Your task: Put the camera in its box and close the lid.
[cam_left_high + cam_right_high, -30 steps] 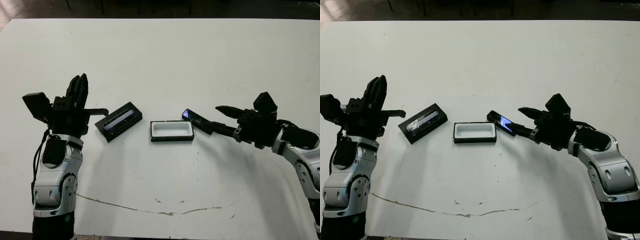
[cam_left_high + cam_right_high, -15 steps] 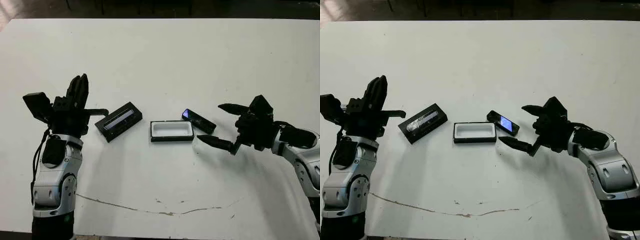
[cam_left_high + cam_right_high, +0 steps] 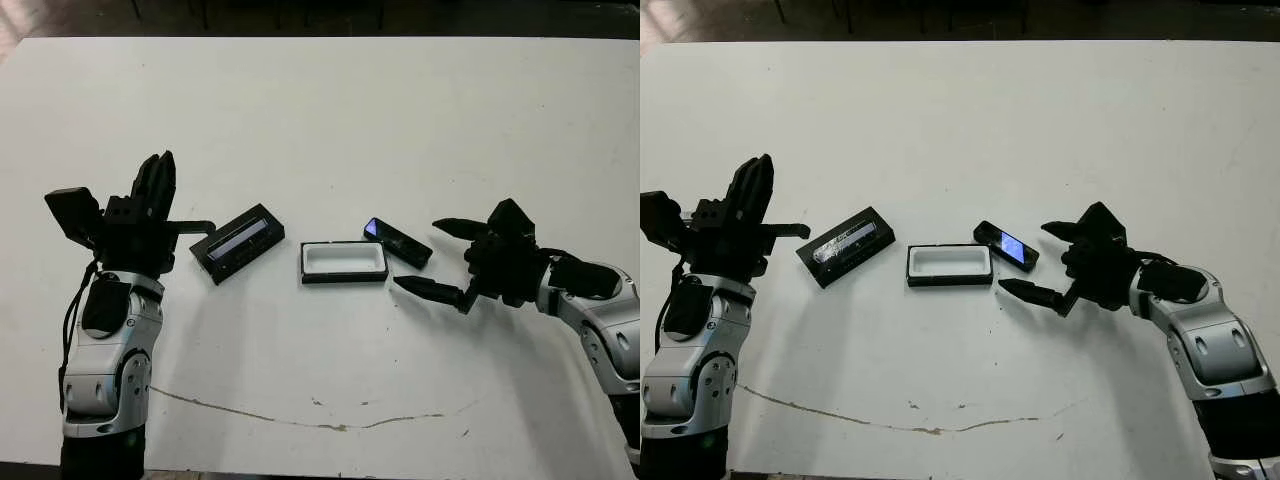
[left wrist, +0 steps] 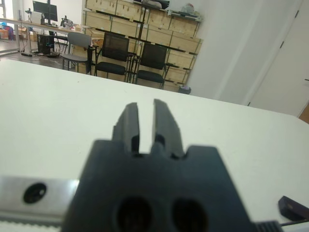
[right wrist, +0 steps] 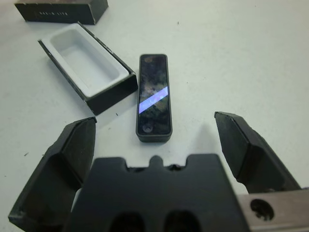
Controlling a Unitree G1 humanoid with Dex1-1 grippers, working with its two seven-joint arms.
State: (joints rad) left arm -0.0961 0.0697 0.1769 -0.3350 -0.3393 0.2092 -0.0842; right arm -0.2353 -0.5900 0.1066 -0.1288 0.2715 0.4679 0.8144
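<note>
1. The camera (image 5: 154, 98) lies flat on the white table (image 3: 330, 120), just off the box's (image 3: 343, 261) right end, at about 2 o'clock from it. From the head views the two look very close, maybe touching at a corner, but I cannot tell for sure.
2. The box sits open near the middle of the table. Its white inside shows and nothing is in it.
3. The lid (image 3: 238, 243) lies at 9 o'clock from the box, tilted, a little apart from it. Its pale strip faces up.
4. The right gripper (image 3: 438, 258) is spread wide open and holds nothing. It sits at 3 o'clock from the camera, with one finger on each side of the camera's line but not touching it.
5. In the right wrist view the camera's far end is clear, but the lid is cut off at the picture's edge.
6. The left gripper (image 4: 145, 126) points up and away, at 9 o'clock from the lid. Its two fingers stand almost together with only a thin gap, and they hold nothing.
7. The left wrist view shows no task things but a dark corner of the lid at the lower right edge. The gripper's black body hides the table below it.
8. A thin brown mark (image 3: 300, 420) runs across the table near the robot.
</note>
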